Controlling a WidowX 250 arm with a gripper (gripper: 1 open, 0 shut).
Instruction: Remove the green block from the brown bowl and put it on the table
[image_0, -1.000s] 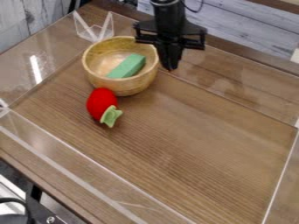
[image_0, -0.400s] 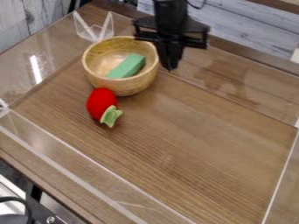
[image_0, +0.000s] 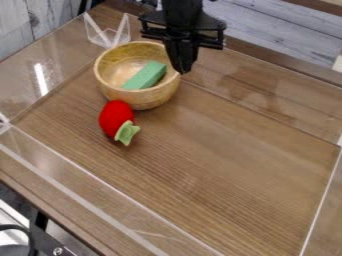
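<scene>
A robot's gripper (image_0: 179, 68) hangs pointing straight down at the right rim of the bowl (image_0: 118, 93), which stands near the tabletop's (image_0: 227, 150) far left corner, its fingers clenched together and holding nothing. The green block (image_0: 147, 74) lies inside the bowl, leaning against the right-hand wall with its near end low on the pale floor, untouched; the removal looks not yet begun. A red toy (image_0: 116, 116) with a leafy green stem rests on the tabletop just in front of the bowl, close to its near wall. The risks from here appear plain: with the fingers shut, a descent would only press on the block or strike the thick rim, and could shove or tip the bowl toward the clear plastic wall behind it. The fingers would seem to need to part first, then straddle the bar across its narrow width. Because the block is tilted and flat, a pinch off-centre might let it pivot and slip back. Setting it down to the bowl's near side risks knocking the toy; the bare tabletop to the right looks the safer spot.
</scene>
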